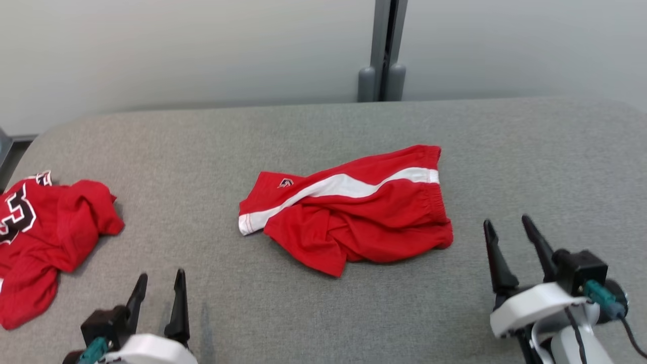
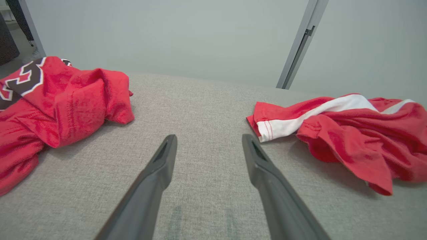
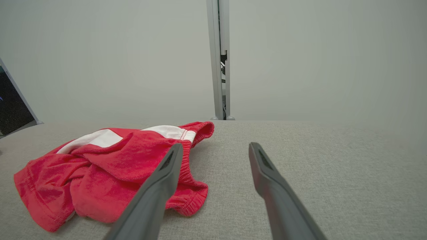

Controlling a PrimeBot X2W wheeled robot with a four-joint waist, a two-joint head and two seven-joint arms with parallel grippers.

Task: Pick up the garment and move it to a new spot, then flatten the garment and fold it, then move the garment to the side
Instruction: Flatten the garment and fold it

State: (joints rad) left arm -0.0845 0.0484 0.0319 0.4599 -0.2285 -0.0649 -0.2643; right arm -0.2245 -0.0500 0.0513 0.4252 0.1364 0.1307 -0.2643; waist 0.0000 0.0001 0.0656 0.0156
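Garment: red shorts (image 1: 354, 212), white side stripe, rumpled soft knit, at the centre of the grey woven tabletop (image 1: 530, 151).
Left gripper (image 1: 161, 274): dark tapered fingers apart — empty.
Right gripper (image 1: 506, 220): fingers apart, empty — near the elastic waistband.

Shorts (image 1: 354, 217) — bright red, a broad white stripe along the side, a white hem band, a small pale logo. Jersey (image 1: 50, 237) red, with a black numeral edged in white. Surface (image 1: 323, 131) flecked mid-grey weave. Wall (image 1: 202, 50) plain pale grey. Fingers (image 1: 498, 258) matt black — white casing (image 1: 530, 303), teal plugs (image 1: 599, 296).
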